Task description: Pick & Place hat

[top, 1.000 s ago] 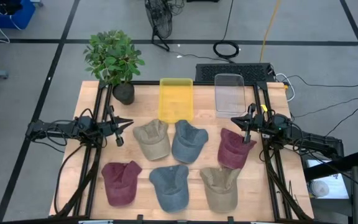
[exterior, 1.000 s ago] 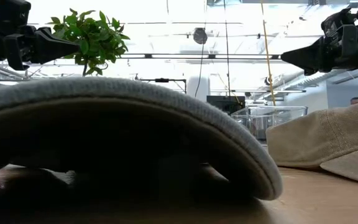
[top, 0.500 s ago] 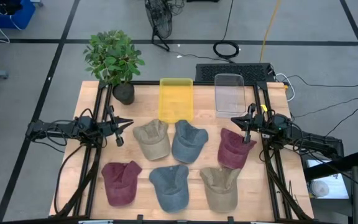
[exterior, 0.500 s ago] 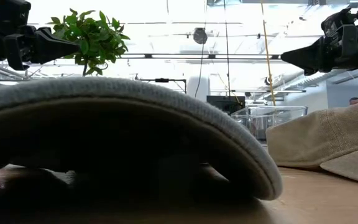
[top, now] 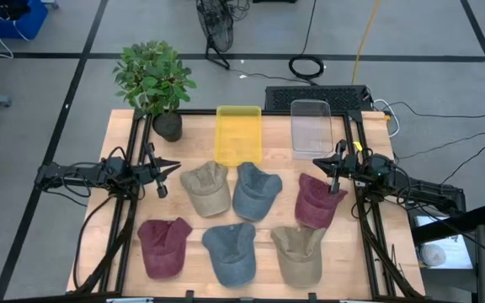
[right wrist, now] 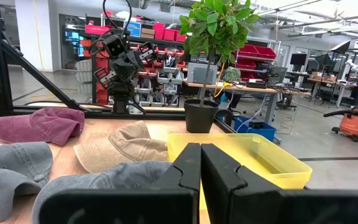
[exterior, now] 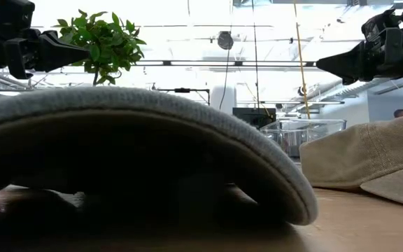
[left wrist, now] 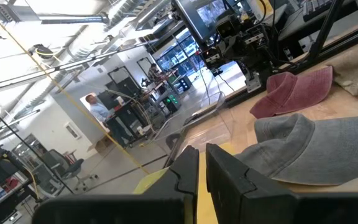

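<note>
Waiting at the table's flanks, both arms are idling with nothing in their grasp: the left hand is hanging at nine o'clock with its fingers nearly pressed together and gripping nothing, and the right hand is hovering at three o'clock, clenched on nothing. By judgement, the pick has not begun; this is the approach stage. Six hats are lying on the table in two rows: a tan hat, a blue-grey hat and a maroon hat behind, then a second maroon hat, a second blue-grey hat and a second tan hat in front. A yellow bin and a clear bin are sitting at twelve o'clock, both appearing unfilled, and a potted plant is standing at eleven o'clock. The next move is calling for one hand to release its fingers, descend and pinch a crown or brim; the maroon hat lies just beside the right hand. The hats are crowding each other, some touching, so a neighbour could be dragged. Hardly any room is remaining between the rear row and the bins.
</note>
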